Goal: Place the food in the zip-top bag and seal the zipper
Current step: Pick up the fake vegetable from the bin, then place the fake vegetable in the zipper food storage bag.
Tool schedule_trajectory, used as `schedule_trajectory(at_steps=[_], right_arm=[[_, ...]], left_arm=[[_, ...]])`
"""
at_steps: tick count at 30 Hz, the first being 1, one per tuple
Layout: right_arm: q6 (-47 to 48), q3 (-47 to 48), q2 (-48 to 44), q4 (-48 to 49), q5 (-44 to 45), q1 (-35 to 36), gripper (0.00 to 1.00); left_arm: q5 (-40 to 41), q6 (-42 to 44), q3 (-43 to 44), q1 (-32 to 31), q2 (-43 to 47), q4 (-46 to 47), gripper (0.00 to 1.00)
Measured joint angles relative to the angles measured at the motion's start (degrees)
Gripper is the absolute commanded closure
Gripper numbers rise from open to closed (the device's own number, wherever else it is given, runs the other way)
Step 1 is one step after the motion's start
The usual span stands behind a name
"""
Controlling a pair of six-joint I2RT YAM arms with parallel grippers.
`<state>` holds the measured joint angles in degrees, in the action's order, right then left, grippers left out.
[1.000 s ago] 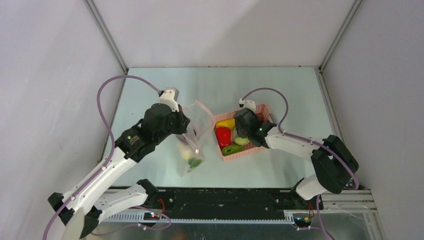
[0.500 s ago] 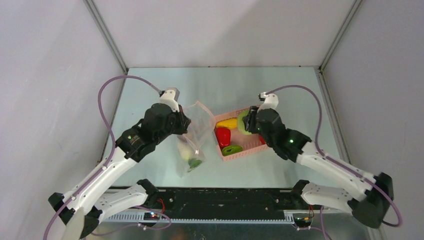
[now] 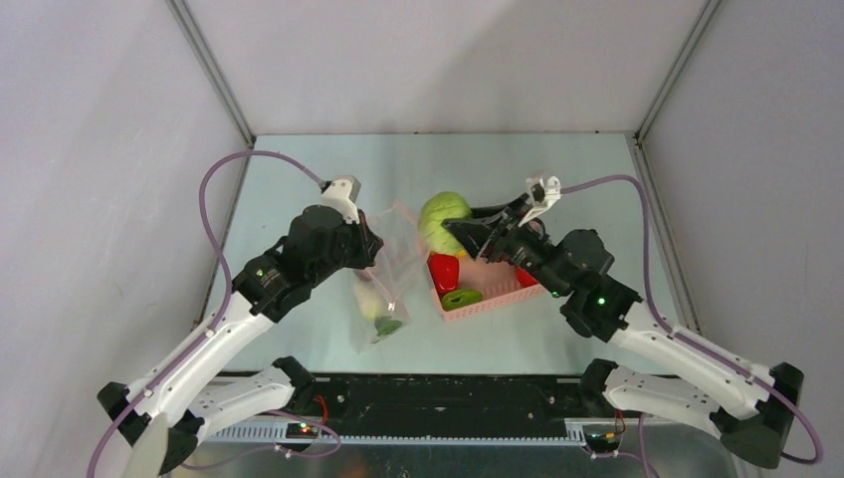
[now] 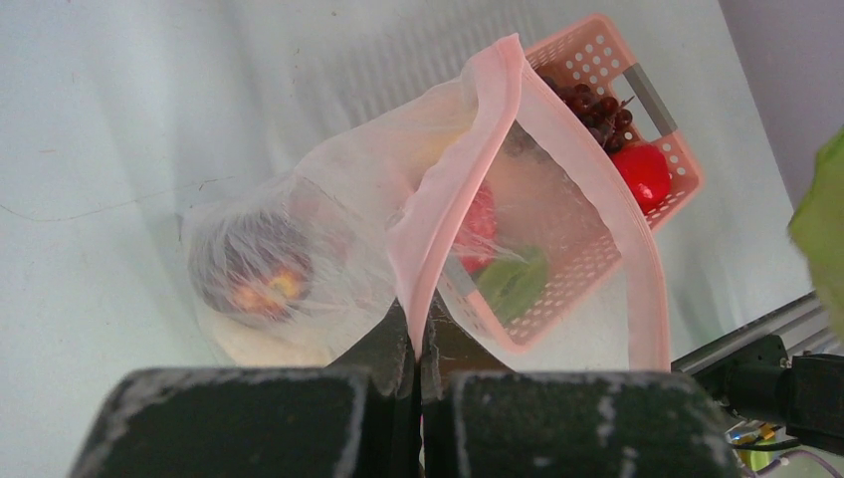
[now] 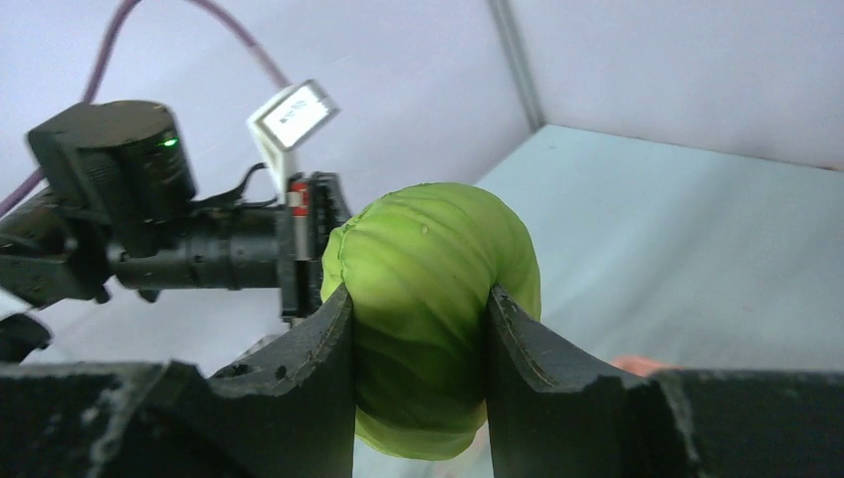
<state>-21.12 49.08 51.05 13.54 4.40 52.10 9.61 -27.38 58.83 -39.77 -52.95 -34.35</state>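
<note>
My left gripper (image 3: 372, 261) is shut on the pale pink zipper (image 4: 468, 179) of the clear zip-top bag (image 3: 384, 284) and holds it up with the mouth open toward the basket; the grip shows in the left wrist view (image 4: 418, 334). In the bag lie a white oblong piece (image 3: 367, 299), a leafy green piece (image 3: 388, 325) and a dark maroon piece (image 4: 249, 279). My right gripper (image 3: 453, 231) is shut on a lime-green cabbage (image 3: 442, 217), held in the air just right of the bag's mouth. It fills the jaws in the right wrist view (image 5: 428, 299).
The pink slatted basket (image 3: 503, 292) stands right of the bag and holds a red pepper (image 3: 445, 271), a green piece (image 3: 462, 298), dark grapes (image 4: 595, 105) and a red fruit (image 4: 642, 171). White walls close in the table on three sides.
My right gripper has lifted the lime-green cabbage out of the basket and carried it up and left toward the bag's mouth. The left arm and the bag have hardly moved.
</note>
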Motion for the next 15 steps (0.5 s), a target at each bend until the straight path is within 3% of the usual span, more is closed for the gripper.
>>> schedule_trajectory(at_steps=[9,15], right_arm=[[-0.1,3.6,14.4,7.8,-5.6,4.4,0.79],[0.2,4.2,17.1,5.3,0.9,6.9,0.68]], left_arm=[[-0.4,0.0,0.0,0.0,0.0,0.3,1.00],[-0.4,0.0,0.0,0.0,0.0,0.4,1.00]])
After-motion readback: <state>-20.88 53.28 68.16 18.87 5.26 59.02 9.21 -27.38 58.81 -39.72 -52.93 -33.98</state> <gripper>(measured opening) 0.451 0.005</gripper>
